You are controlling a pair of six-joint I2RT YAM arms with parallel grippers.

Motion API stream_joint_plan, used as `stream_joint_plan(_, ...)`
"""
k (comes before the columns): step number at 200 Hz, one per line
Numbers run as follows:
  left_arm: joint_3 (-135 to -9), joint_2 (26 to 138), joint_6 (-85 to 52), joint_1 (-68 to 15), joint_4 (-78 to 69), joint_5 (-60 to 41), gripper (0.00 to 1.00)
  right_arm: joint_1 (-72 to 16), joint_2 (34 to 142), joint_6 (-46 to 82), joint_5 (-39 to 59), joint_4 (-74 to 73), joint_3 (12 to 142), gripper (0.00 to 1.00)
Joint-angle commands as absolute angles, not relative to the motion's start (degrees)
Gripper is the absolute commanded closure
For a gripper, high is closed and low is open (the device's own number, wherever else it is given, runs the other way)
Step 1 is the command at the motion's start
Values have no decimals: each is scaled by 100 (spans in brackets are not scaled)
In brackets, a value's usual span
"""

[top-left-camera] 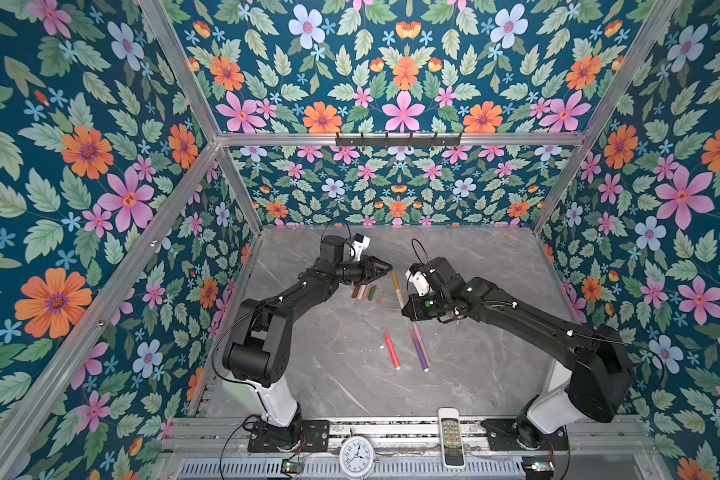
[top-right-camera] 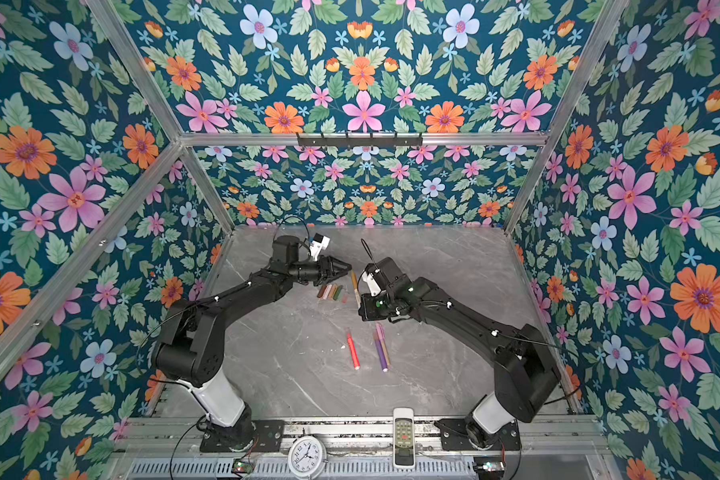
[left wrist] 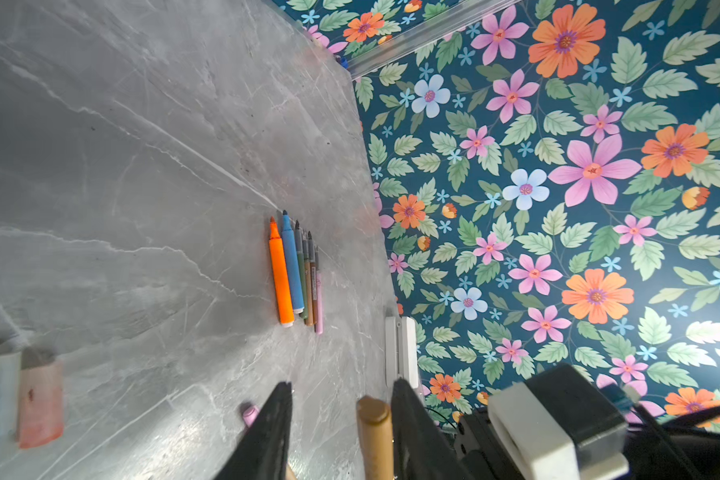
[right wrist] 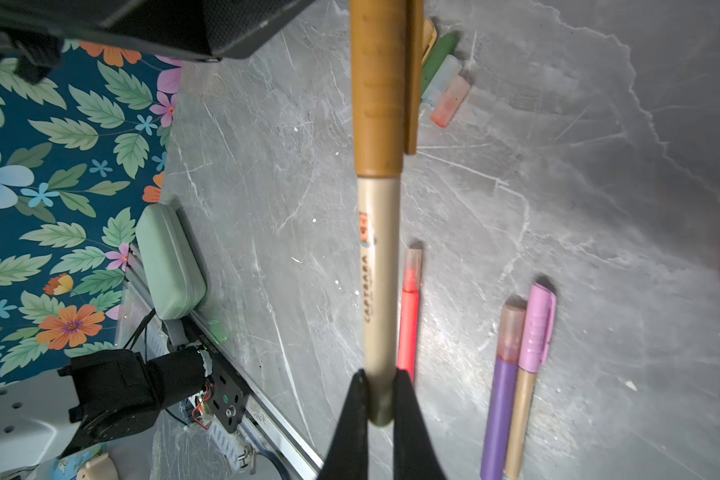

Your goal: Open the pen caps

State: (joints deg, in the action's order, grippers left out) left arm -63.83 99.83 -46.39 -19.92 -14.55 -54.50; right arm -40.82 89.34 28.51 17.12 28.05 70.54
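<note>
Right gripper [right wrist: 380,376]: fingers clamped tight on the very tail of the tan pen [right wrist: 379,270]. In both top views the pen sits at about 12 o'clock from the centre of the surface [top-left-camera: 474,374], and it looks raised off it.

Left gripper [left wrist: 341,386]: fingers partly apart and straddling the mustard cap [left wrist: 374,432]. One finger is just beside the cap, with a clear gap on the other side. Nothing is gripped.

Step in hand, as I judge it: seat the left fingers on the cap.
- Close squarely on the cap's mid-length, with pads on the ribbed barrel and off the clip.
- Pull straight along the pen's axis.
- The right hold is at the extreme end, so any sideways tug would likely lever the pen loose.

Materials:
- The cap is matt plastic, ribbed, with a flat clip.
- The barrel is pale, round and smooth, with printed lettering, and is probably slick.
- The loose caps [top-left-camera: 366,292] lie in a tight row at 11 o'clock. They are stubby tubes, some opaque and some translucent reddish.
- The red pen [top-left-camera: 391,351] and purple pen [top-left-camera: 420,353] lie capped toward 6 o'clock.
- The surface is grey, marble-patterned, hard and scuffed.
</note>
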Motion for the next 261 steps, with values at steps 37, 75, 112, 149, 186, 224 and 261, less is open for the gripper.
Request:
stream_joint_plan(37,-6365,10022,-4818,-2065,-1872,-5662,58,-4078,9136,2773,1626,2840,7362,98)
stream_joint_plan(75,-6381,10046,-4831,-2110,-1866,-5669,61,-4084,9208,2751,1579,2876,7476,98)
stream_joint_plan(112,-6387,10048,-4833,-2143,-1894,-5739,73,-4085,9303,2694,1516,2949,7626,98)
stream_joint_plan(149,-6395,10028,-4813,-2182,-1925,-5807,99,-4083,9390,2637,1508,3024,7800,97)
stream_joint_plan(186,-6398,9978,-4810,-2189,-1942,-5818,100,-4084,9453,2650,1438,3073,7968,77)
stream_joint_plan(224,-6383,9958,-4817,-2188,-1951,-5827,100,-4060,9847,2605,1336,3129,8232,75)
stream_joint_plan(261,-6383,9943,-4820,-2190,-1960,-5835,100,-4020,10029,2609,1362,3064,8327,79)
